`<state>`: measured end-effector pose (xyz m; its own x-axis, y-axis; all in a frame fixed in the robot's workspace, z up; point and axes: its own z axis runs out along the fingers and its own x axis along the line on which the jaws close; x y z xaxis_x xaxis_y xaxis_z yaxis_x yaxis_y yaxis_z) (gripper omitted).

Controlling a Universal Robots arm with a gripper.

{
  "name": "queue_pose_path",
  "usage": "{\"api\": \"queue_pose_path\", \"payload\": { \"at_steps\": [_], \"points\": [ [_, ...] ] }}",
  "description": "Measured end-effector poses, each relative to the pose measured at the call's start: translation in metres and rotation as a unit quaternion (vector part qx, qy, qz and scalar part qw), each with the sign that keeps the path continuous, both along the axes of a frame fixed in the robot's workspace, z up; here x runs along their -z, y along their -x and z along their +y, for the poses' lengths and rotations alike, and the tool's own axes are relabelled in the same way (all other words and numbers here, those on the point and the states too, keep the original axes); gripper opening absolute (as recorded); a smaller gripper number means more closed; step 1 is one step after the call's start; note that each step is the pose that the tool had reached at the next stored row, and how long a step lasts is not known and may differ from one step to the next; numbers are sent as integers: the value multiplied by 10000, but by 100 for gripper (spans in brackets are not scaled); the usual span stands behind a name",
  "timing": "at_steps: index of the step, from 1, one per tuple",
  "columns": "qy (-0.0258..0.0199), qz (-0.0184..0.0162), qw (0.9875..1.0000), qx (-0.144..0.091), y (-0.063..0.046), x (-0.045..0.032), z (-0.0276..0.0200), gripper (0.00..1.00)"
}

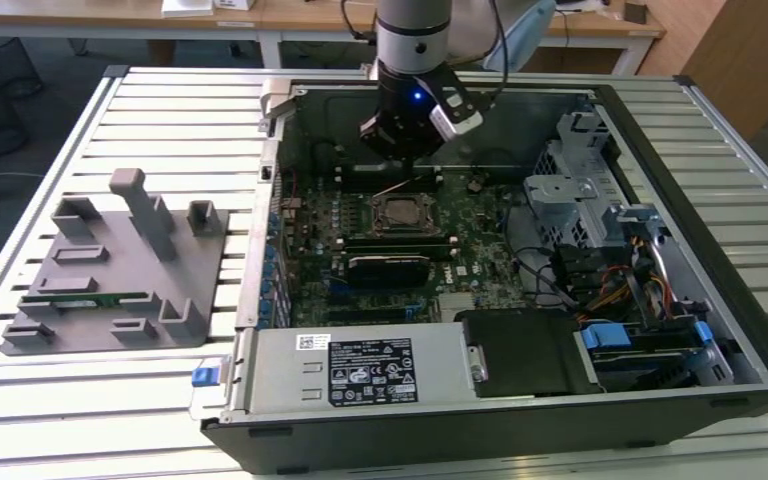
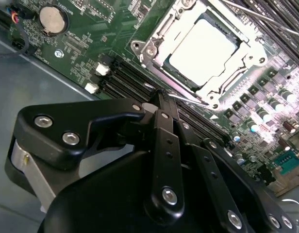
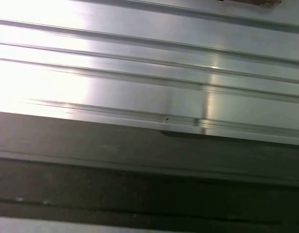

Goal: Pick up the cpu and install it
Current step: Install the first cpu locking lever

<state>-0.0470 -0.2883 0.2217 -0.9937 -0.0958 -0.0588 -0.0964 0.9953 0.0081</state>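
Observation:
The cpu [image 2: 203,46] lies flat in the motherboard socket, its silvery top showing through the metal frame [image 2: 154,46] around it. In the exterior view the cpu [image 1: 404,211] sits mid-board inside the open computer case [image 1: 704,250]. My black gripper [image 1: 400,152] hangs just behind the socket, above the board. In the second wrist view the gripper [image 2: 159,97] has its fingers pressed together with nothing between them. Its tip is beside a thin metal socket lever [image 2: 188,99] at the frame's edge; I cannot tell if they touch.
A grey fixture [image 1: 117,270] with a green memory stick [image 1: 84,297] lies on the slatted metal table [image 1: 157,100] at the exterior view's left. Inside the case are a power supply [image 1: 357,370], a drive cage [image 1: 584,190] and cables [image 1: 624,290]. Table slats [image 3: 149,73] show in the first wrist view.

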Motion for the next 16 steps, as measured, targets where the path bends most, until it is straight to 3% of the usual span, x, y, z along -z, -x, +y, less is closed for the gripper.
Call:
{"api": "queue_pose_path", "payload": {
  "at_steps": [16],
  "points": [
    [0, 7, 10000, 1, -85, 138, -7, 11]
  ]
}}
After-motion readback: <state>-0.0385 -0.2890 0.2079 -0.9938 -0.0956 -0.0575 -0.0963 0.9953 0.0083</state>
